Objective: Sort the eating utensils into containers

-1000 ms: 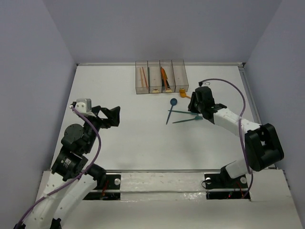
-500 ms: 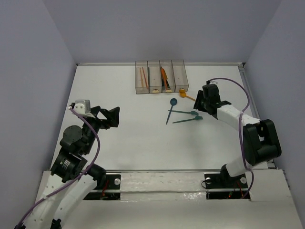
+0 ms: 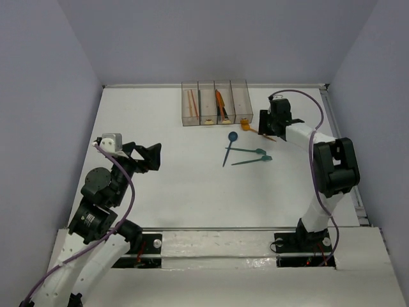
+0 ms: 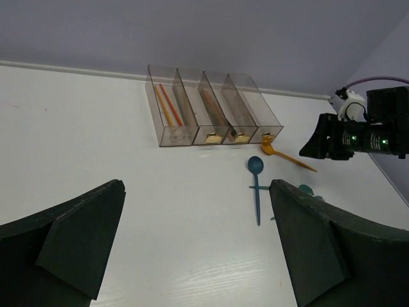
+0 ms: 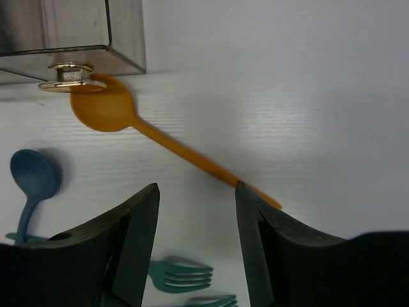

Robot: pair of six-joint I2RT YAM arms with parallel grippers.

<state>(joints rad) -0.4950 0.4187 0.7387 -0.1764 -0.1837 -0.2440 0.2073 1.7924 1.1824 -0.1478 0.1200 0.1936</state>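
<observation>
Right wrist view: the right gripper (image 5: 195, 203) has its fingers (image 5: 128, 246) spread, with nothing between them. The orange spoon (image 5: 174, 147) lies flat on the table (image 5: 287, 77) just past the tips, its handle running across the gap. Its bowl touches the front corner of the containers (image 5: 124, 32). The blue spoon (image 5: 32, 176) lies off to one side, and the teal forks (image 5: 182, 276) show at the lower edge.

A second ago this gripper stood over the fork heads with its jaws set closer. It has since moved back toward the containers, next to the end bin, and the jaws have widened. None of the utensils has shifted, so four pieces remain loose on the table. My guess is that the orange spoon is the next pick. Its thin handle lies flat on the surface, so the fingers will need to come down low on either side of it.

In the top view the leftmost bin holds the orange-red sticks (image 3: 191, 102), and another bin holds an orange piece. The left gripper (image 3: 149, 157) hangs well apart from all this, with its fingers wide and empty
</observation>
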